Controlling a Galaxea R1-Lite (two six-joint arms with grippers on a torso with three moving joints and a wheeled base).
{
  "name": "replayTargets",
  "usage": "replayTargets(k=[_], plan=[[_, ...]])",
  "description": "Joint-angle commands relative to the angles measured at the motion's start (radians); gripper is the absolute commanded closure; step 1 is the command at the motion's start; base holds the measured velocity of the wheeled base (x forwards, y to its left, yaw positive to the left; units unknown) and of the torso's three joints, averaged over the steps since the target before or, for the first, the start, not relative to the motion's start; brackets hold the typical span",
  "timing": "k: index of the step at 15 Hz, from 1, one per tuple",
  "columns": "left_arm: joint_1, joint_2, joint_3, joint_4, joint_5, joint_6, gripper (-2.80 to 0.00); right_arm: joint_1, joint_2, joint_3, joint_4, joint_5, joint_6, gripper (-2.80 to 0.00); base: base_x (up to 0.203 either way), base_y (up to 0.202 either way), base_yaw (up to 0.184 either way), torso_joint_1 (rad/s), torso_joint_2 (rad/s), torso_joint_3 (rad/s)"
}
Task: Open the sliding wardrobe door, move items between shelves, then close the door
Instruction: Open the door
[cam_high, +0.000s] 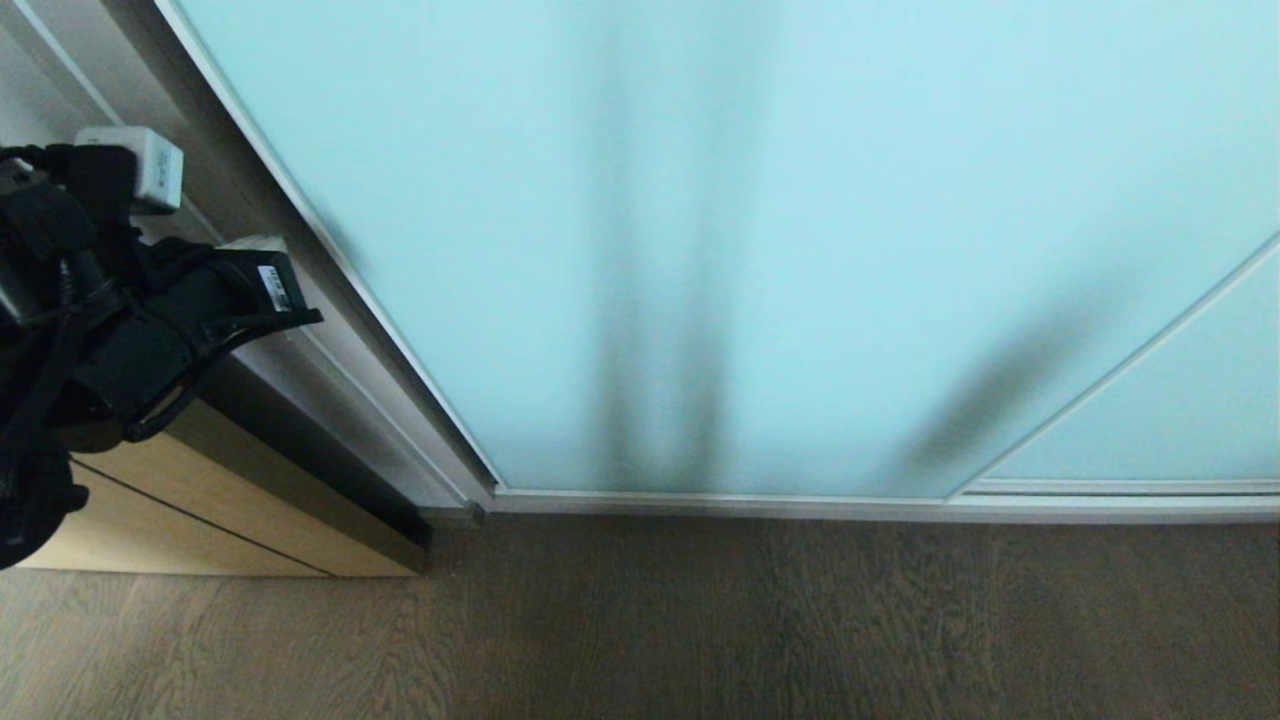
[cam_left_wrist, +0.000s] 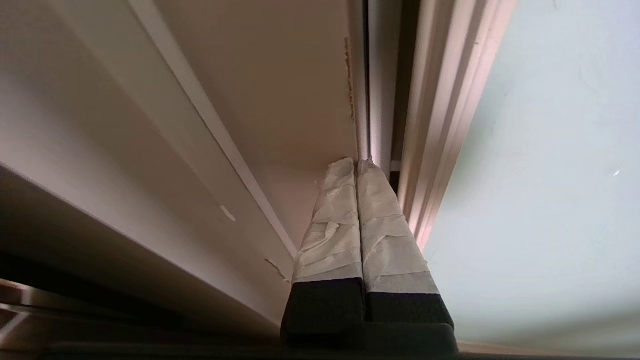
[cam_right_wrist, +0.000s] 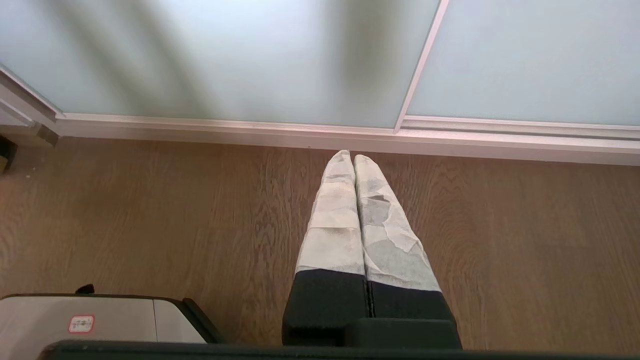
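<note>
Wardrobe door fully closed, floor below. Left gripper at door's left frame edge, jaws together. Advice: wedge tips against frame, push steadily sideways. Right gripper idle over floor, jaws together.

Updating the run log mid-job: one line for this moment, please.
door: closed | left gripper: shut, raised at door's left frame | right gripper: shut, parked over floor | items: not visible

sliding wardrobe door frosted matt glass, thin metal frame; floor grained wood; fingers tape-wrapped.
</note>
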Motion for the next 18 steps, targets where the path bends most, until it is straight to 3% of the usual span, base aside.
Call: replayTargets(k=[1,6,9,18], plan=[[-0.004,0.027,0.006,-0.017,-0.001,-0.01,0.0,0.0,0.0,0.0,0.0,-0.001,0.0,0.0,0.0,0.0,0.0,0.0,0.0,0.0],[-0.049,0.018,0.032,-0.046,0.009,-0.013,0.0,0.0,0.0,0.0,0.0,0.0,0.0,0.0,0.0,0.0,0.0,0.005,0.0,-0.002],[-0.051,-0.035,0.03,-0.041,0.012,-0.009,0.0,0.0,0.0,0.002,0.0,-0.001,0.0,0.0,0.0,0.0,0.0,0.0,0.0,0.0],[-0.049,0.015,0.023,-0.049,0.007,-0.01,0.0,0.0,0.0,0.001,0.0,0.0,0.0,0.0,0.0,0.0,0.0,0.0,0.0,0.0]])
